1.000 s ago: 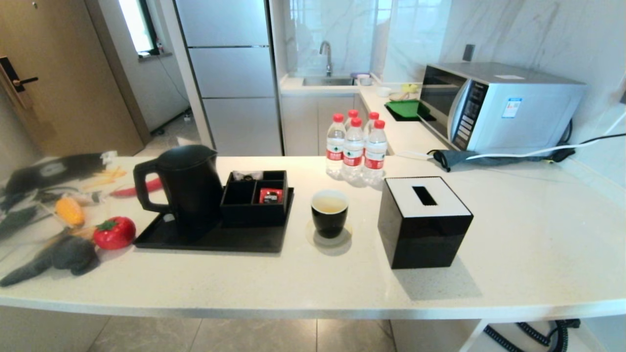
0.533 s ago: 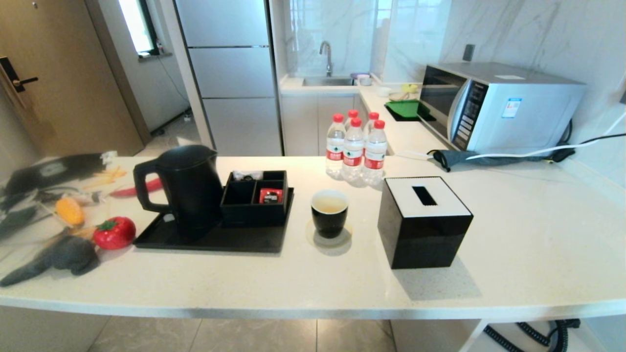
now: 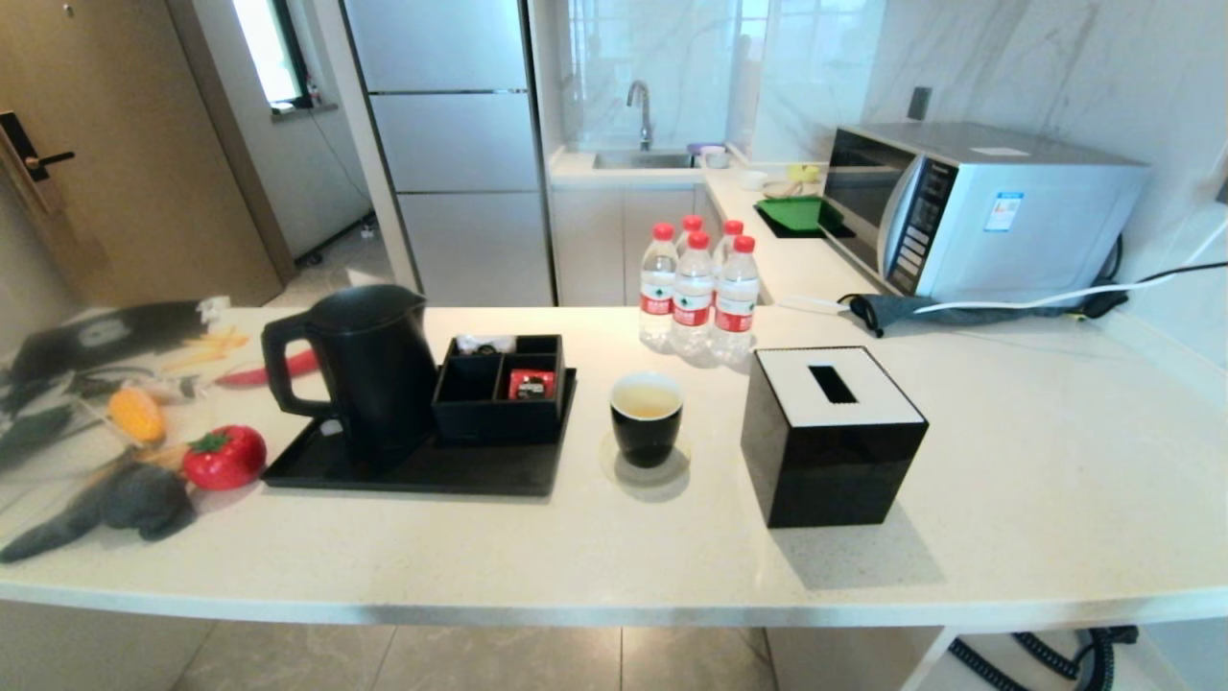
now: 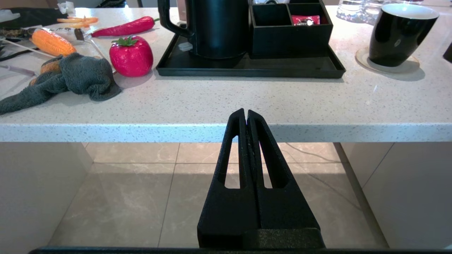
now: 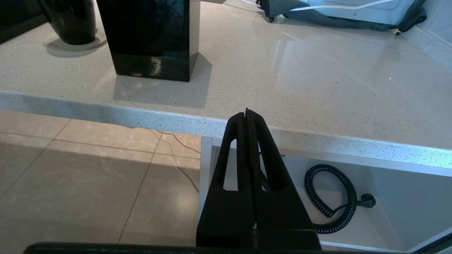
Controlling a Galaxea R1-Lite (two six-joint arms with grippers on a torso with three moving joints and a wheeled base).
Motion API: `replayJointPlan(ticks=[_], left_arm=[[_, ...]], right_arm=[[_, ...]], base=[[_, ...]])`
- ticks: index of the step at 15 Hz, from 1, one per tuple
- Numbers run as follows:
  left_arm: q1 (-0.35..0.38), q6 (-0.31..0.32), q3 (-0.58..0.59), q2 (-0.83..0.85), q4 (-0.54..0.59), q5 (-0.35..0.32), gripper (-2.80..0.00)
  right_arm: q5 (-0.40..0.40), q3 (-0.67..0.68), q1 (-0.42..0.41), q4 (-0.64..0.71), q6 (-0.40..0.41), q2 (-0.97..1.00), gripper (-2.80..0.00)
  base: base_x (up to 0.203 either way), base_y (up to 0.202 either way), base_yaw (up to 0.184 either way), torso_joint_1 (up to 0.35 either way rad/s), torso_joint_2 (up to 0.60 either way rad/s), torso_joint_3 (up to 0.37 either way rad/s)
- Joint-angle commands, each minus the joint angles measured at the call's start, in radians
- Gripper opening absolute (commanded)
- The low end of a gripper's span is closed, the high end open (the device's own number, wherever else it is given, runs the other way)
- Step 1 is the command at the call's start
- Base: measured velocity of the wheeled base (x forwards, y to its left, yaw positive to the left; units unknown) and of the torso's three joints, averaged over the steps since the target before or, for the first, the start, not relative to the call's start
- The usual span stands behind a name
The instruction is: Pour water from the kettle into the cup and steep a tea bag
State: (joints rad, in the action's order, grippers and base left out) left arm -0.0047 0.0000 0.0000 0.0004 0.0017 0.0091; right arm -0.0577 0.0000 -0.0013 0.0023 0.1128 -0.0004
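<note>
Pale speckled counter (image 3: 1007,499) in front. Behind it: tall white fridge (image 3: 446,144), sink (image 3: 645,158) with faucet beside the fridge, microwave (image 3: 969,206) against marble wall (image 3: 1055,67). Wooden door (image 3: 125,154) and window (image 3: 273,48) beyond the fridge. Beige tiled floor (image 4: 141,197) below the counter.

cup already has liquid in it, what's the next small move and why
Probably raise the left pincer toward the organizer box to look for a tea bag. The cup already holds yellowish water, the kettle sits on its tray, and both pincers, the right pincer too, are shut just off the counter's front edge, above its top.
</note>
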Motion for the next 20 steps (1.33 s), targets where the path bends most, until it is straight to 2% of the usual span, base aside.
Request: replayJointPlan(ticks=[1,20], left_arm=[[0.000,0.000,0.000,0.000,0.000,0.000,-2.80],[0.000,0.000,0.000,0.000,0.000,0.000,-2.80]], right_arm=[[-0.001,0.000,0.000,0.002,-0.005,0.000,-2.80],[0.001,0.000,0.000,0.001,-0.018,0.000,-2.80]], base=[[0.000,0.000,0.000,0.000,0.00,0.000],[0.000,0.000,0.000,0.000,0.00,0.000]])
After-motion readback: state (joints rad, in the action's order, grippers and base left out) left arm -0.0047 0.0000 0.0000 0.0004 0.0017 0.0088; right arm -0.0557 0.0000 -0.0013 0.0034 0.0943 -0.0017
